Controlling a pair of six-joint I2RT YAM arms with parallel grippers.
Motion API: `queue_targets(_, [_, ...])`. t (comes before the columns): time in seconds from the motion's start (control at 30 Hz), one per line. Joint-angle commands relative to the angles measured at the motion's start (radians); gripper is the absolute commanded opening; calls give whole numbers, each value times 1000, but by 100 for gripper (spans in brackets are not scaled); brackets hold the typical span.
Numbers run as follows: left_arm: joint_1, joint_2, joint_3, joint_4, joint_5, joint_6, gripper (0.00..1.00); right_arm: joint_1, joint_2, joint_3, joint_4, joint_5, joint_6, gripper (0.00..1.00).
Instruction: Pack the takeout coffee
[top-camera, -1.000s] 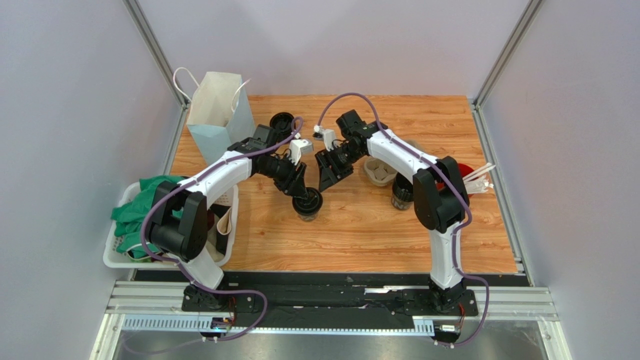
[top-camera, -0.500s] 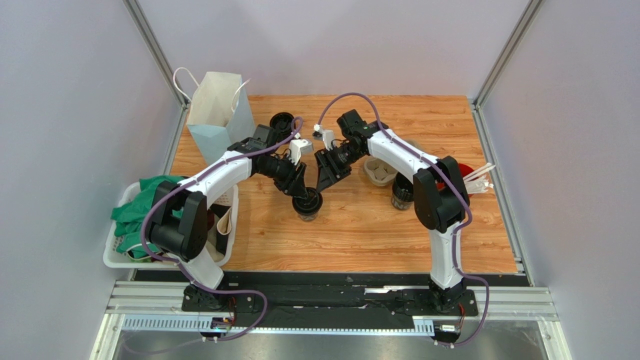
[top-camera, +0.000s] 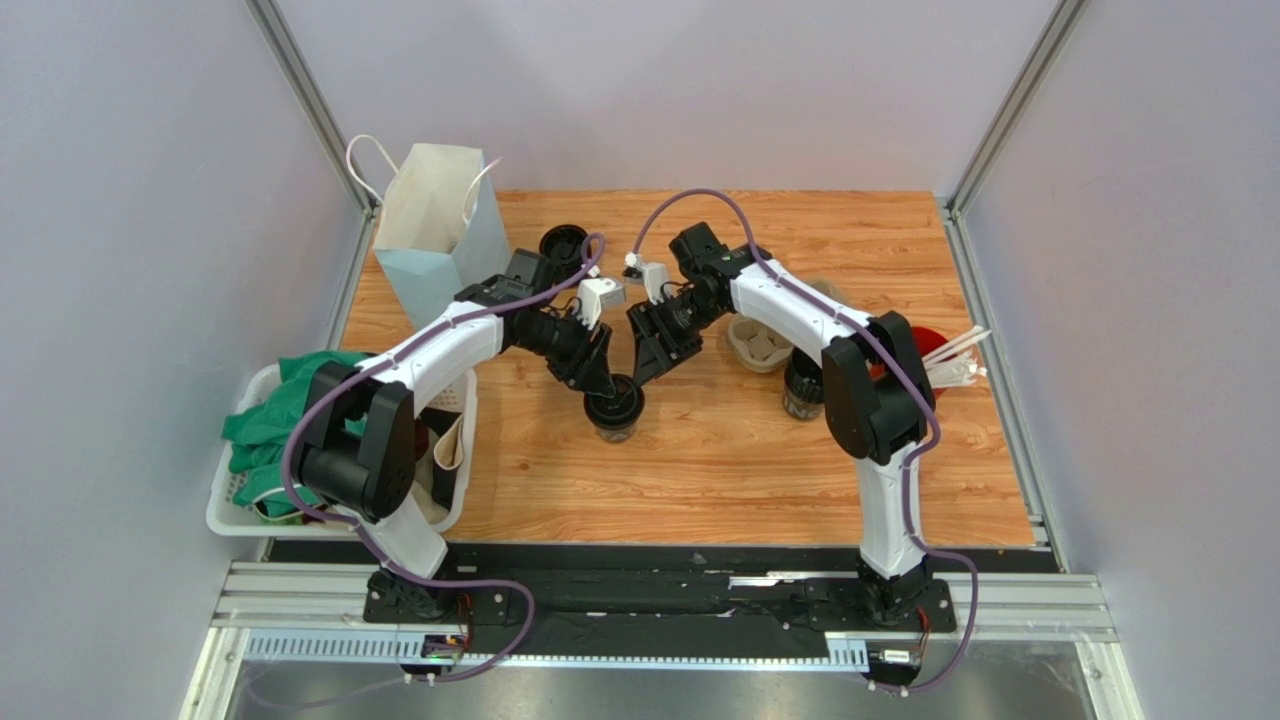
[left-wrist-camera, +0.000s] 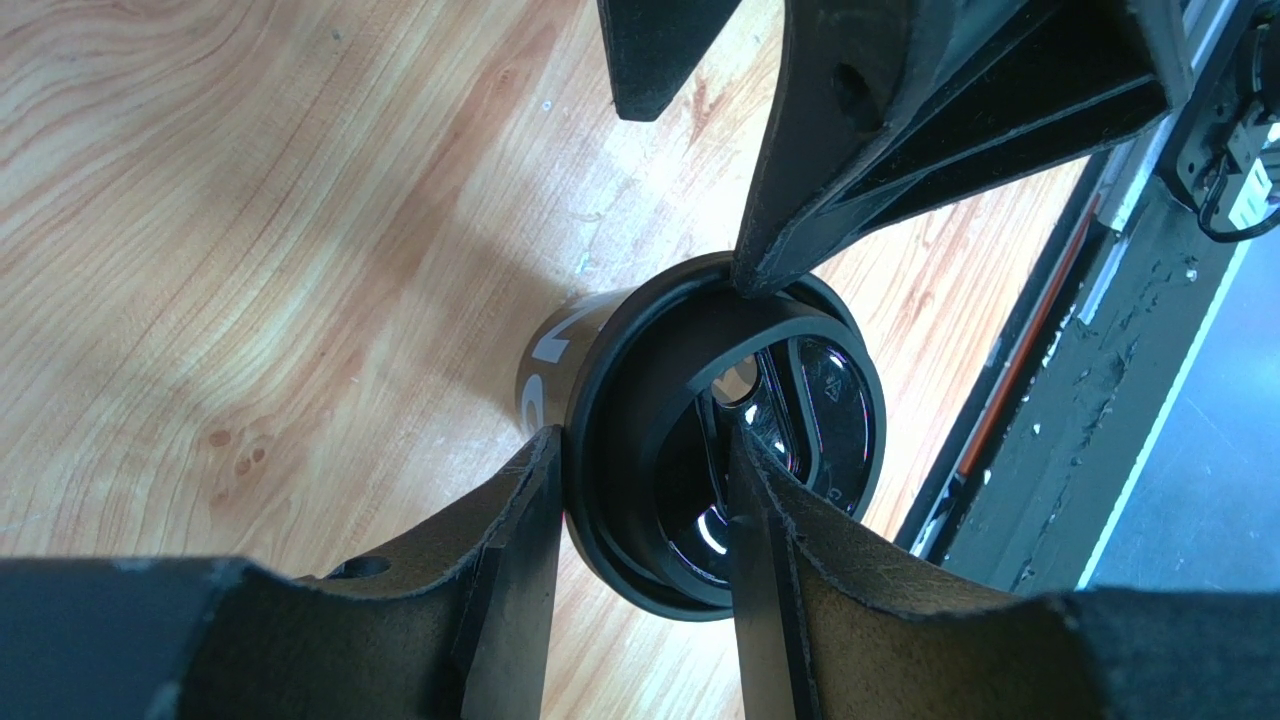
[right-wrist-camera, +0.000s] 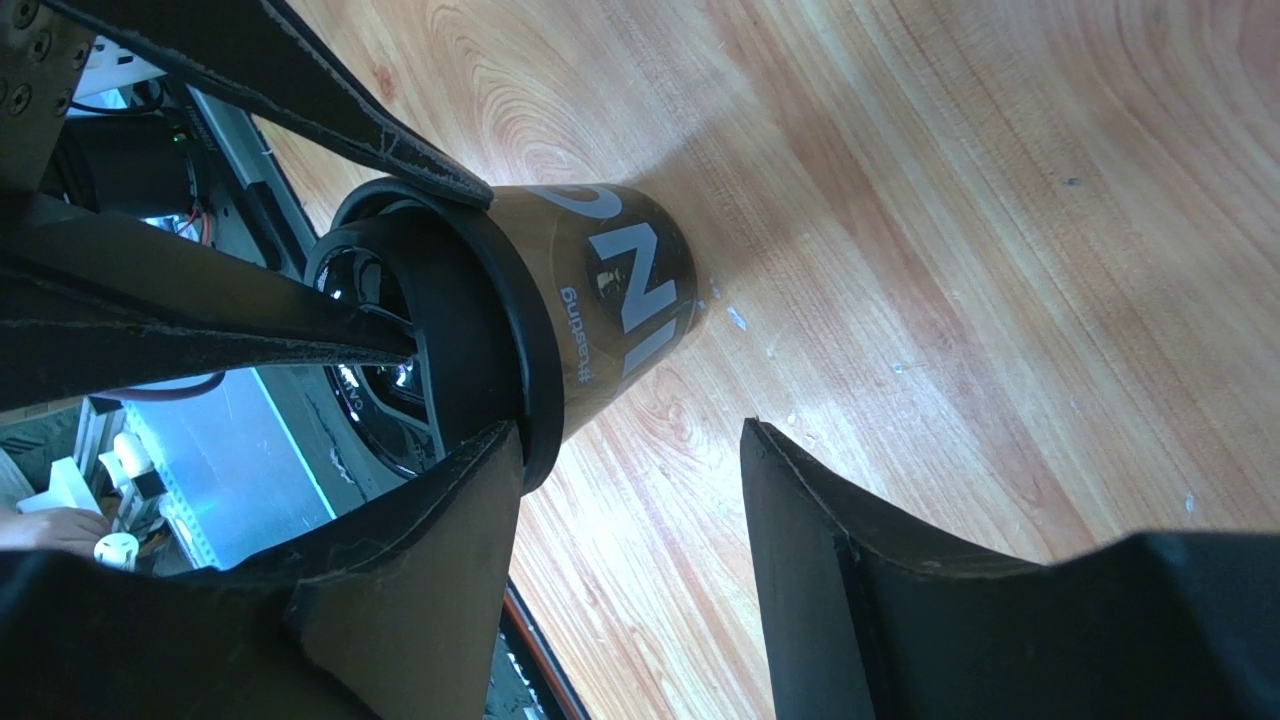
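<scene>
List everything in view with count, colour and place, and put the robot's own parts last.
coffee cup: one, brown with black lid, table centre
second cup: one, dark, right of centre, partly hidden by the right arm
round item: one, black, beside the bag; lid or cup, cannot tell
cup tray: one, beige cardboard, right of centre
red cup: one, white straws, right edge
paper bag: one, light blue, far left corner, upright
basket: one, white, left of the table
cloth: one, green, in the basket
table: one, wood
left hand: black, closed on the coffee cup's lid rim
right hand: black, open, one finger against that rim
</scene>
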Motion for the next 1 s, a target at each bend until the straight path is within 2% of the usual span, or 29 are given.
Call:
queue_targets(0.0, [-5,67,-43,-26,-227,95,47,40,66,29,-12,118,-15,58])
queue_targets(0.4, [-3,55,-61,-36,-266,116,46,110,101,-30,-46,284,-77,58])
queue_targets(0.7, [-3,43,-83,-37,-275,124,46,139,115,-48,-40,308,-89,59])
queue_targets(0.97, [-1,27,-71,-28,-258,113,46,116,7,27,-57,275,-94,60])
